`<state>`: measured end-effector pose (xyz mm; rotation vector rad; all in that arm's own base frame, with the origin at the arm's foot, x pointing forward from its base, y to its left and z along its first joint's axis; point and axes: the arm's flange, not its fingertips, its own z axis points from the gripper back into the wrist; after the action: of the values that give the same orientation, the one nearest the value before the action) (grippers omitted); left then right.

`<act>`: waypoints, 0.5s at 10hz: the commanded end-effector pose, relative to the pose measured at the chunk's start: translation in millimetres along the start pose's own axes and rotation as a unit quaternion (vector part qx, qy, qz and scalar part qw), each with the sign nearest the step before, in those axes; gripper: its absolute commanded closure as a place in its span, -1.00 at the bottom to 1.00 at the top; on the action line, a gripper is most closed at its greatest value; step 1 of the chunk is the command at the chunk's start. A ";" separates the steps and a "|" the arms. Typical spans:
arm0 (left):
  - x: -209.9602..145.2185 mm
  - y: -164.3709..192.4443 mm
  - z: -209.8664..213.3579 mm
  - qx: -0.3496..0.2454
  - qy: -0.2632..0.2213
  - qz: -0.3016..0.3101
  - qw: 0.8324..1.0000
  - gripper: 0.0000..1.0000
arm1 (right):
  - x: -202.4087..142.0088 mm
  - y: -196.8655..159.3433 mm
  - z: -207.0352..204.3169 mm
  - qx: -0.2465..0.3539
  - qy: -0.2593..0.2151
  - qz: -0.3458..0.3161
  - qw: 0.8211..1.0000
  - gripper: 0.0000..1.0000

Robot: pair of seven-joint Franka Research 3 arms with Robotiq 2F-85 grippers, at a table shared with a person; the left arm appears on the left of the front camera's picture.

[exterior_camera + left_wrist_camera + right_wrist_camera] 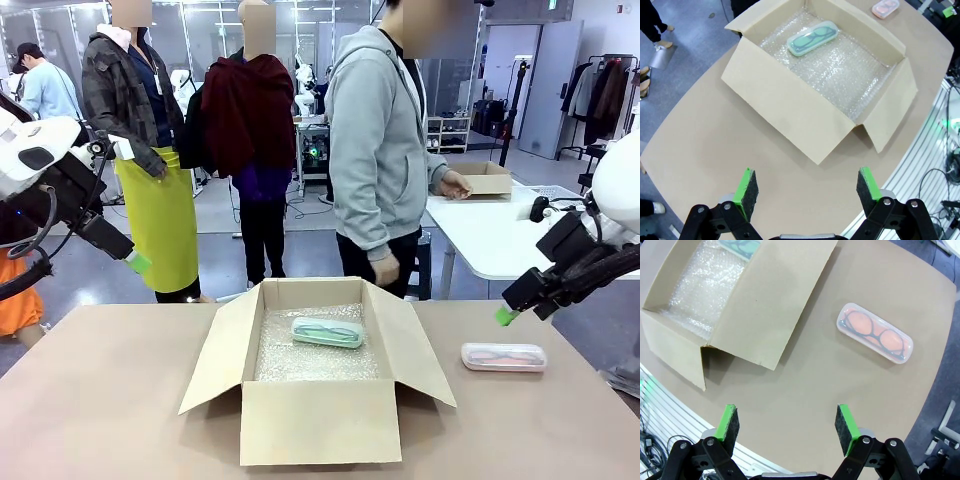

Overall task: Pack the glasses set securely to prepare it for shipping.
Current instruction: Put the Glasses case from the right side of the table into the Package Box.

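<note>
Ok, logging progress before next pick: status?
Left gripper, right gripper open, empty. Mint green case in cardboard box on bubble wrap; pink case on table beside it. Nothing blocks it.

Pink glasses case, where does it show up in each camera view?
Front view: the pink case lies lower right, right of the cardboard box.
Left wrist view: the pink case sits at the top edge, beyond the cardboard box.
Right wrist view: the pink case lies upper right, beside the cardboard box.
Shared landmark: the cardboard box.
</note>
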<state>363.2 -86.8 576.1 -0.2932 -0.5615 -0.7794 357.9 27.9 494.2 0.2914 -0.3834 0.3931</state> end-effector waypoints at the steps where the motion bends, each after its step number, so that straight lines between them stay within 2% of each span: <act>1: -1.1 2.0 2.3 -0.011 -0.008 -0.008 1.000 -1.00 | 16.9 -21.3 -4.7 0.011 0.012 0.001 1.000 -0.94; 2: -1.1 2.0 2.3 -0.011 -0.008 -0.008 1.000 -1.00 | 30.6 -34.7 -10.0 -0.009 0.024 0.008 1.000 -0.94; 5: -1.1 2.0 2.3 -0.011 -0.008 -0.008 1.000 -1.00 | 57.6 -67.9 -13.8 -0.010 0.054 0.017 0.998 -0.94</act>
<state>363.2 -86.8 576.0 -0.2932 -0.5614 -0.7794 426.7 -2.5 486.4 0.2480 -0.3190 0.4086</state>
